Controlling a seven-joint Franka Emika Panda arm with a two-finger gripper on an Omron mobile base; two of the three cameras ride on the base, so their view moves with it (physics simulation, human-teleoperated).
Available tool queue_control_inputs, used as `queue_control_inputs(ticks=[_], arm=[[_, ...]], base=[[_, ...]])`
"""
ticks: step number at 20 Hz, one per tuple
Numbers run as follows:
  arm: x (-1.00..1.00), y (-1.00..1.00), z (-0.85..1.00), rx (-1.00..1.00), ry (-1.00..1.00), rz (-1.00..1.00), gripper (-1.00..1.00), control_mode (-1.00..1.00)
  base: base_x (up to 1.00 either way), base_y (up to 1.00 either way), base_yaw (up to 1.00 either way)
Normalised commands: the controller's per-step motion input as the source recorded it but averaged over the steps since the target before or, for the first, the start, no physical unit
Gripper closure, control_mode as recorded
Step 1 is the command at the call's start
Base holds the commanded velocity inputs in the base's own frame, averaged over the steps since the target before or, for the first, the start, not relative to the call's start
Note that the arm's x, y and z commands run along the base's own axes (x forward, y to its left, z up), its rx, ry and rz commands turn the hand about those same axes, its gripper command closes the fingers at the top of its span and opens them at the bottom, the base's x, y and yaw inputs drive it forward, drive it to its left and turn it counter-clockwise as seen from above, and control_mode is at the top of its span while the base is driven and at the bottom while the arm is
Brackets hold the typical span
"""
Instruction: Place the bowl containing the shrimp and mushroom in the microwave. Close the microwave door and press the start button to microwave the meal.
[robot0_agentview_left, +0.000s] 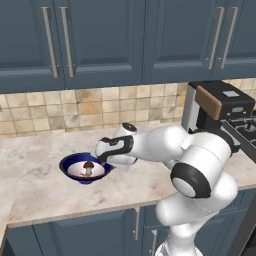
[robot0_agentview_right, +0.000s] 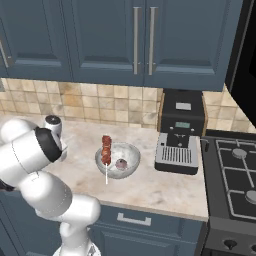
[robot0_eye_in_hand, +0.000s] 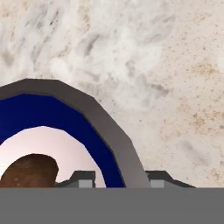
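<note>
Bowl (robot0_agentview_left: 84, 169) sits on the counter (robot0_agentview_left: 40, 160), mushroom (robot0_agentview_left: 88, 167) inside; the tool (robot0_eye_in_hand: 117, 178) straddles its rim, fingers apart, not yet clenched. Best to pinch the rim squarely and lift level so nothing spills.

The bowl (robot0_agentview_left: 84, 169) sits upright on the pale counter, dark blue outside and on its inner band, white within (its rim reads grey in the hand view). Its rim (robot0_eye_in_hand: 114, 140) runs up between the two fingertips (robot0_eye_in_hand: 83, 178), one inside the bowl, one outside. The brown-capped mushroom (robot0_agentview_left: 88, 167) stands inside, just beside the inner fingertip. The shrimp cannot be made out.
</note>
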Motion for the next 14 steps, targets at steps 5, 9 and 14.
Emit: queue_control_inputs(ticks=[5,9,14], arm=[[0.02,-0.04,0.15,0.0,-0.03,0.0,1.0,-1.0],[-0.04,-0.16,0.4,0.0,-0.22,0.0,1.0,-1.0],[-0.26,-0.52,0.32,0.0,-0.26,-0.06,1.0,-1.0]], base=[[0.0,0.0,0.0],[0.0,0.0,0.0],[0.0,0.0,0.0]])
